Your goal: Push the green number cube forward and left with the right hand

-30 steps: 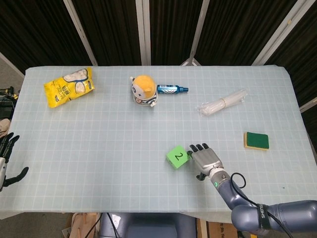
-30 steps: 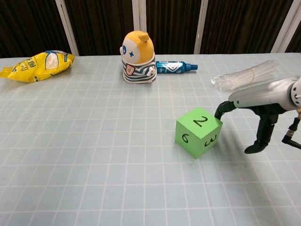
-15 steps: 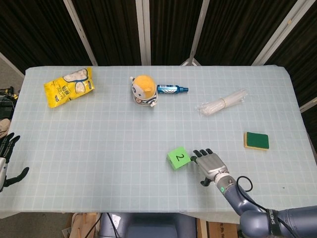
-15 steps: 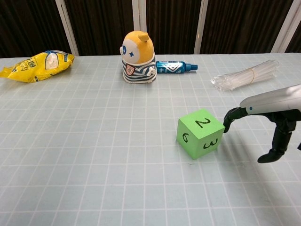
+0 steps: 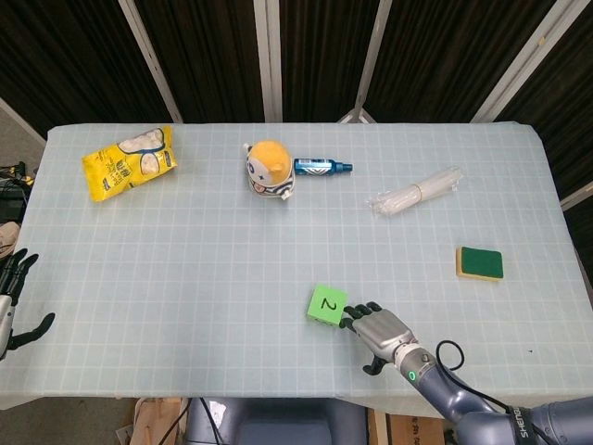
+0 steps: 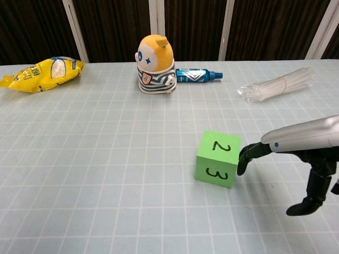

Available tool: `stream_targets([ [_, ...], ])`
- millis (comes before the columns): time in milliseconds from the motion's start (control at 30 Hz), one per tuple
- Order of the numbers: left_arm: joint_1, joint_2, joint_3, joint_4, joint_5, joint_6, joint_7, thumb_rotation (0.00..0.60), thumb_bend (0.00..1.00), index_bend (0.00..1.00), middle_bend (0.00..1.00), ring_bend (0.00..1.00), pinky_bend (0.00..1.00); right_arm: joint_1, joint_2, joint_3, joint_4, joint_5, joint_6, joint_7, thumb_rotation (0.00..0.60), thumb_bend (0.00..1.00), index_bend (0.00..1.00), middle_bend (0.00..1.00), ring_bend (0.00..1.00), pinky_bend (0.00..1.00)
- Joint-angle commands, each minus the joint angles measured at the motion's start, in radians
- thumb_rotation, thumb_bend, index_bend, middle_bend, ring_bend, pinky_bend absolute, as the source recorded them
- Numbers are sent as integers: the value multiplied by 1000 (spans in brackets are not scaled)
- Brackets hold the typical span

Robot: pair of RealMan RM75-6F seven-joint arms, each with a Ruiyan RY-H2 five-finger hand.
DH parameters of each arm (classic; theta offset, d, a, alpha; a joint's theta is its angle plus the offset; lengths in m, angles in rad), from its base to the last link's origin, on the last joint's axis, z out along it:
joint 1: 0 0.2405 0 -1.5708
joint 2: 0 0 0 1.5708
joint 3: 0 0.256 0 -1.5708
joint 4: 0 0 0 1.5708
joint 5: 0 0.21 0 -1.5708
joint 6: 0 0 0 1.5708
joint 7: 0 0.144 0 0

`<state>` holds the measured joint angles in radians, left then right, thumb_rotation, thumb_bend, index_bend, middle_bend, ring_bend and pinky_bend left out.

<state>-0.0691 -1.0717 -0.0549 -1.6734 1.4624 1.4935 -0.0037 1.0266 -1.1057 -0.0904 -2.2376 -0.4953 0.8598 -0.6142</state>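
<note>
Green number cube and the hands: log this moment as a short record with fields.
cube: green number cube, 2 on top, 3 facing the chest camera
right hand: right hand beside the cube's right face, fingertips at it, nothing gripped
left hand: left hand at the table's left edge, fingers apart, holding nothing
behind the cube: orange-headed doll, blue marker

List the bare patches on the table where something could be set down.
Bare: the wide stretch between the chip bag and green number cube, and between the plastic sleeve and sponge. Crowded: doll against marker; right hand at the cube.
</note>
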Motion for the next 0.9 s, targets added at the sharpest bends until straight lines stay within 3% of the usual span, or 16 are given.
stream_targets([
  [33, 0, 0, 1, 0, 1, -1, -1, 600, 337, 34, 0, 0, 0, 7, -8, -4, -8, -4, -2, 8, 600, 281, 203, 64, 31, 0],
  [433, 1, 5, -1, 2, 0, 1, -15, 600, 337, 34, 0, 0, 0, 66, -36, 39, 6, 14, -93, 105, 600, 281, 203, 64, 31, 0],
  [900, -1, 9, -3, 4, -5, -5, -26, 600, 337, 34, 0, 0, 0, 95, -68, 106, 103, 50, -220, 306, 600, 280, 155, 64, 68, 0],
])
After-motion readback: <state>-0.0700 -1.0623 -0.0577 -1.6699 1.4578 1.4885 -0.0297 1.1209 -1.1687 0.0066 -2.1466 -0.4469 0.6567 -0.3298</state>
